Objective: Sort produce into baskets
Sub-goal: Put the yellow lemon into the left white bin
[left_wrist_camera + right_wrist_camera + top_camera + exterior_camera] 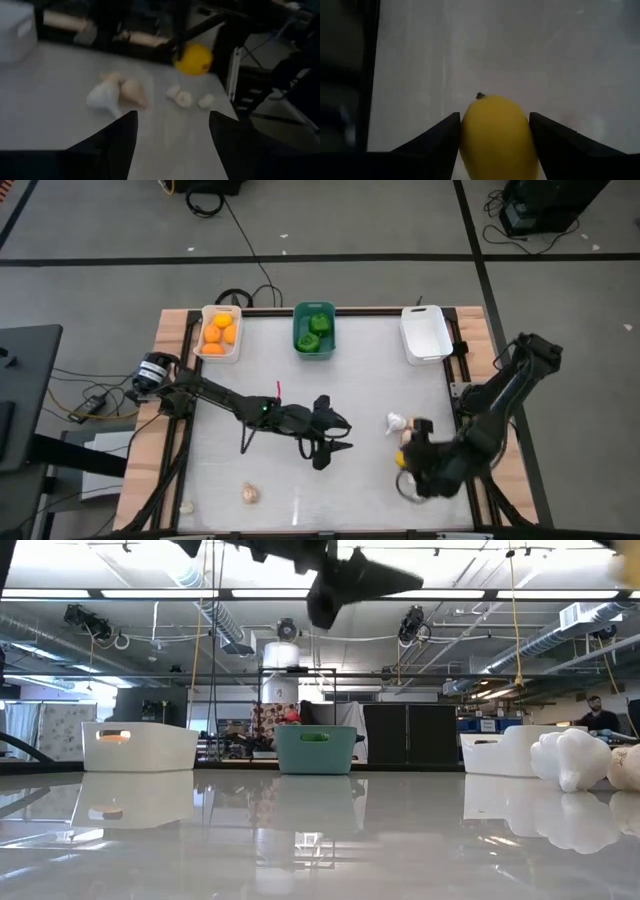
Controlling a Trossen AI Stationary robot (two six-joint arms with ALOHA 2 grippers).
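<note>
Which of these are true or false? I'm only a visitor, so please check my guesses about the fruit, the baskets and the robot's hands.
1. The right hand is closed around a yellow fruit. True.
2. The teal basket holds oranges. False: it holds green peppers; the oranges are in the left white basket.
3. The right white basket looks empty. True.
4. The left hand is carrying a garlic bulb. False: its fingers are open with nothing between them, above the middle of the table.
5. A pale bulb lies loose near the table's front edge. True.
</note>
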